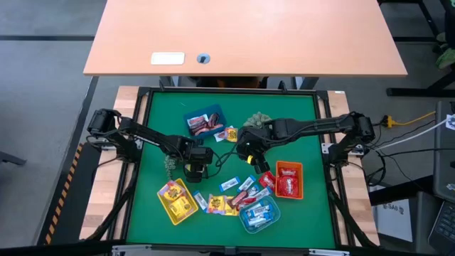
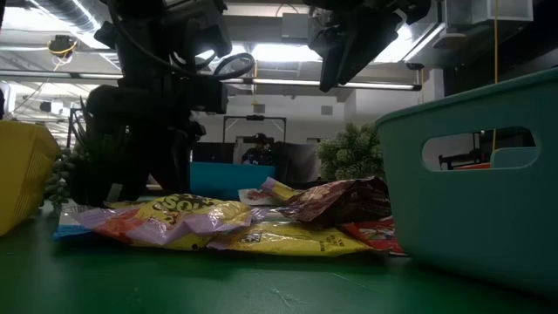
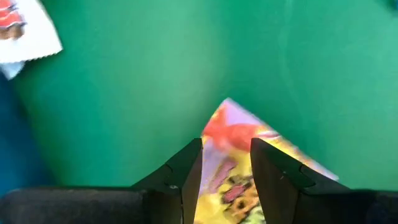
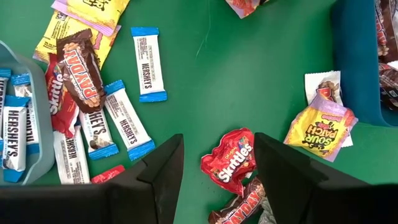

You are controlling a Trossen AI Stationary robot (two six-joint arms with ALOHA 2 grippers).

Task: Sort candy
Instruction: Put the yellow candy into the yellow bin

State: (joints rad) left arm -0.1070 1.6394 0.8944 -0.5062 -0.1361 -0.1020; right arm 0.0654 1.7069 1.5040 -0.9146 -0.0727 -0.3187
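Note:
Candy (image 1: 238, 198) lies scattered on the green mat between the yellow tray (image 1: 176, 201), the teal tray (image 1: 259, 217) and the orange tray (image 1: 288, 179). More candy lies in each tray and in the blue tray (image 1: 205, 122) at the far side. My left gripper (image 1: 195, 175) stands just beyond the yellow tray, part open over a yellow-and-purple packet (image 3: 231, 134). My right gripper (image 4: 217, 146) hangs open high over the mat's middle, above a red Skittles packet (image 4: 229, 160), touching nothing. White-and-blue Hershey's bars (image 4: 148, 62) and a Payday bar (image 4: 79, 65) lie flat nearby. My left gripper has the yellow-and-purple packet between its two open fingers (image 3: 186, 171), which point steeply down. One pointed end of the packet (image 3: 227, 112) sticks out past the fingertips toward the mat. Whether the packet is clear of the mat I cannot tell.
Two small green plants stand on the mat, one by the left gripper (image 1: 169, 165), one near the blue tray (image 1: 257, 121). Another Sour Patch packet (image 4: 320, 127) lies beside the blue tray's wall (image 4: 357, 68). Bare mat lies along the far left and right.

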